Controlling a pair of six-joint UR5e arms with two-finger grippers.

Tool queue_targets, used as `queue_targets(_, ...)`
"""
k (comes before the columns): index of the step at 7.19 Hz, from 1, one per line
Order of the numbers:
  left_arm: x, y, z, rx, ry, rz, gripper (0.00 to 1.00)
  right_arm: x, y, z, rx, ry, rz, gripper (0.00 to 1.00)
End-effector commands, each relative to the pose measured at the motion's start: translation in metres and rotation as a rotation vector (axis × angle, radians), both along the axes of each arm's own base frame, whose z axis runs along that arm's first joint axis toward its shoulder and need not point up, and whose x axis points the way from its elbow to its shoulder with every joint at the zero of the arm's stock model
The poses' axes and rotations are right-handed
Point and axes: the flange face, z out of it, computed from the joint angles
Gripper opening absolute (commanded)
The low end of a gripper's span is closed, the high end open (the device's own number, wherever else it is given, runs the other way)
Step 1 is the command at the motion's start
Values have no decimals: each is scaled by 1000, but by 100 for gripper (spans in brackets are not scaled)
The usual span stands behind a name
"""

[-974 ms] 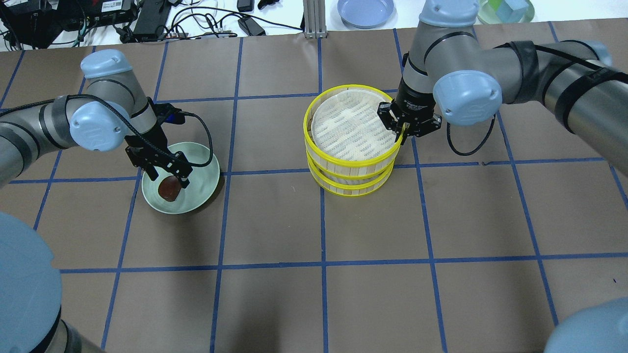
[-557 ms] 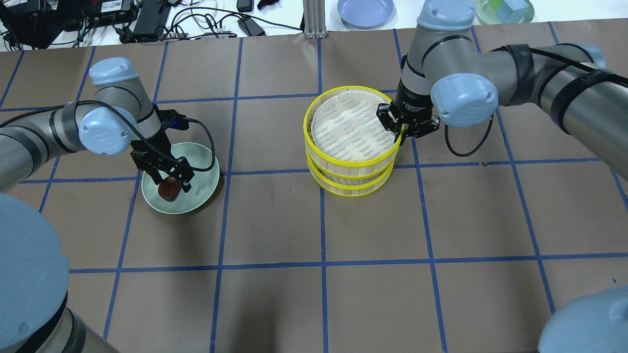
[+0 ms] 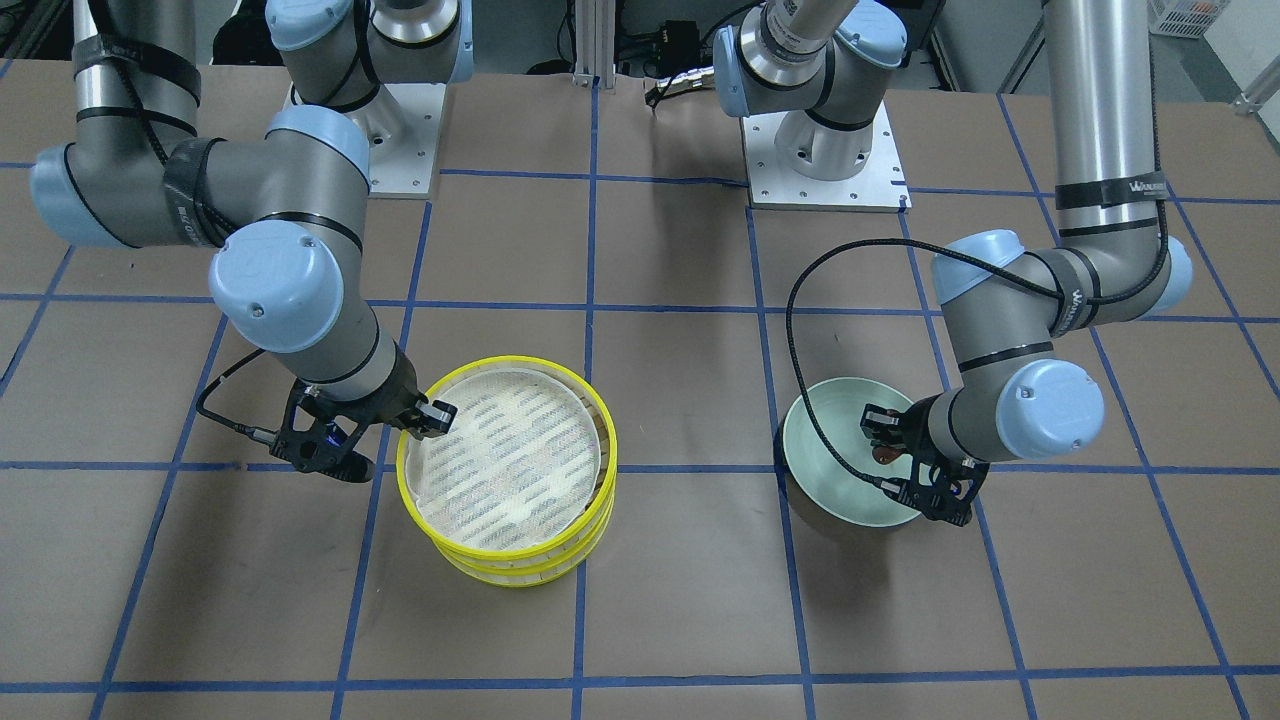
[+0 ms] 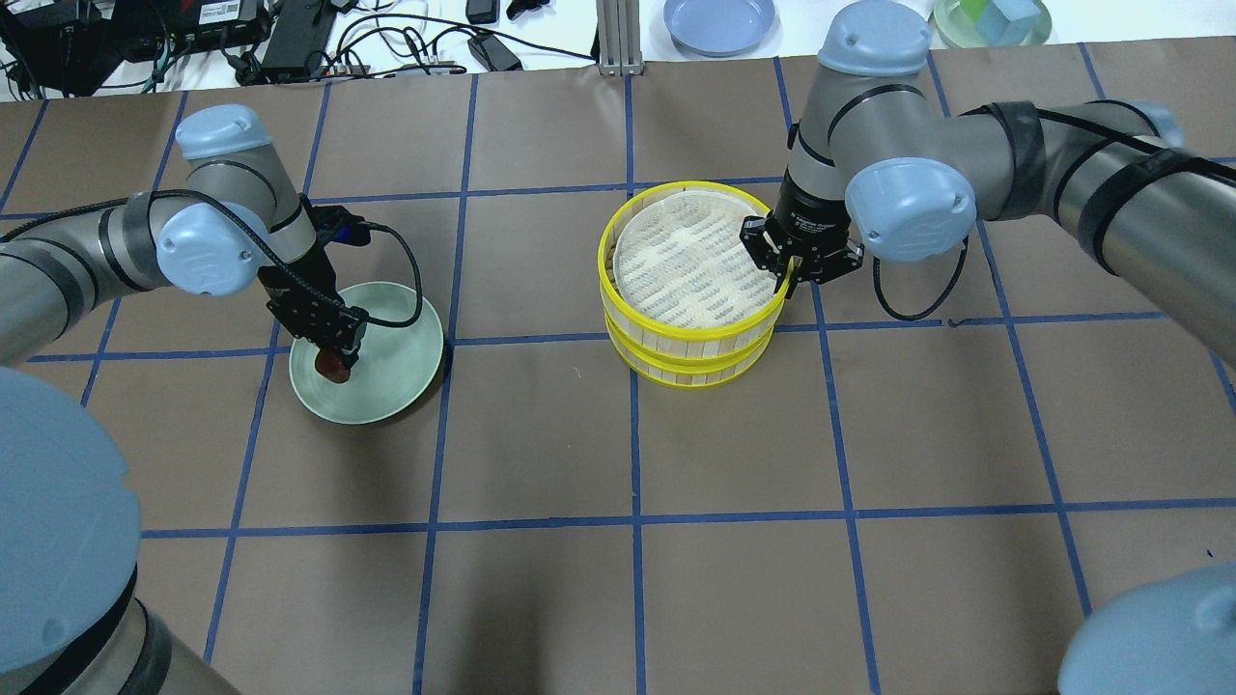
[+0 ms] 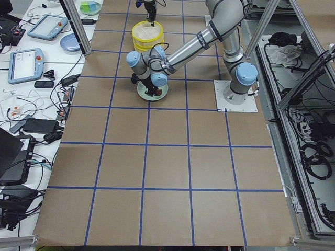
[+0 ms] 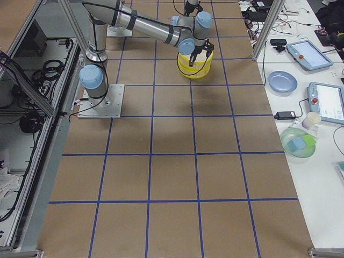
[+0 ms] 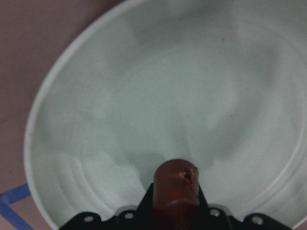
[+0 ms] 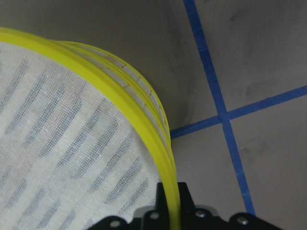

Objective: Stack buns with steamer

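**On the surface's far half: bun in the left claw, tray rim in the right**

At the left of the overhead view, the left claw [image 4: 335,349] points down over the plate [image 4: 417,378], its fingers clamped on the dark red-brown bun [image 7: 176,183]. The bun hangs over the plate's left part, near the rim. Whether it clears the plate's floor I cannot tell. A black cable [image 4: 406,261] loops from the left wrist over the plate's far rim. The plate lies across a blue tape line [image 4: 521,339] on the brown surface [image 4: 541,434].

Well apart from the plate, to its right, stands the steamer: a top tray [image 4: 610,290] stacked on a lower tray [image 4: 690,378], both yellow-rimmed, over a crossing of tape lines. Only the top tray's white slatted floor shows.

The right claw [image 4: 792,273] comes down on the top tray's right edge, closed on the yellow rim. The wrist view shows the rim running between its fingers. The right arm's wrist and elbow joints crowd that side of the stack, and a cable loop [image 4: 917,307] hangs just beyond.

Past the surface's far edge, a metal post [image 4: 614,39] stands, with a blue dish [image 4: 719,21] to its right.
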Motion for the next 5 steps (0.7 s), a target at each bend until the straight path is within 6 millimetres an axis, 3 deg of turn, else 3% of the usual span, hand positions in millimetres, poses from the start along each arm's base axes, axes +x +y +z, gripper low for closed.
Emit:
queue_targets(1, -10, -19, 57, -105, -20, 38, 0, 1, -2, 1, -18, -2, -9, 0)
queue_targets(3, -37, -15, 90, -164, 31, 234, 0, 1, -2, 2, -22, 0, -18, 0)
queue_targets(5, -93, -10, 124, -214, 55, 317, 0, 1, -2, 1, -21, 0, -18, 12)
